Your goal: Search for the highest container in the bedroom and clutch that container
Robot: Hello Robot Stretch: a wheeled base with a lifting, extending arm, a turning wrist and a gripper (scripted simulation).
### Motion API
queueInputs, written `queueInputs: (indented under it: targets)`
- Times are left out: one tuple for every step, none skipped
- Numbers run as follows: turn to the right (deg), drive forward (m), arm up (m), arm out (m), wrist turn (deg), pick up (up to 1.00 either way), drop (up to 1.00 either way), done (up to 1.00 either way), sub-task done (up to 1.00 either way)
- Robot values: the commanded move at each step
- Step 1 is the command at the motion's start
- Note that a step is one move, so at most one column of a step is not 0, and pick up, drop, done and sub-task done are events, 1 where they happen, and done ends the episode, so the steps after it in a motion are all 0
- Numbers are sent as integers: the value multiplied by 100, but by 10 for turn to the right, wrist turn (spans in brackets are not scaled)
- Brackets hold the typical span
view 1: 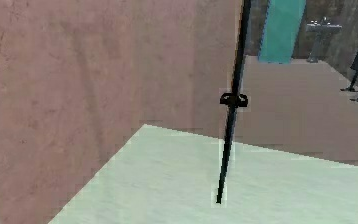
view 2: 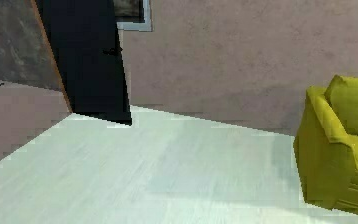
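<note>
Door, as seen from the room: one open door [view 1: 228,140], seen nearly edge-on. Finish: uniform matte black, with no visible markings, screws or cables. Section: thin and straight, narrowing slightly toward its lower end. It runs from the top edge, right of centre, to the lower middle of the forward view. Fitting: one small black handle [view 1: 234,98], wider than the door's edge, projecting slightly on both sides.
</note>
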Motion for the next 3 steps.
queueInputs:
  targets:
    - [-450,0,0,0,0,0,0,0,0]
    - [-210,0,0,0,0,0,0,0,0]
    - [-30,0,0,0,0,0,0,0,0]
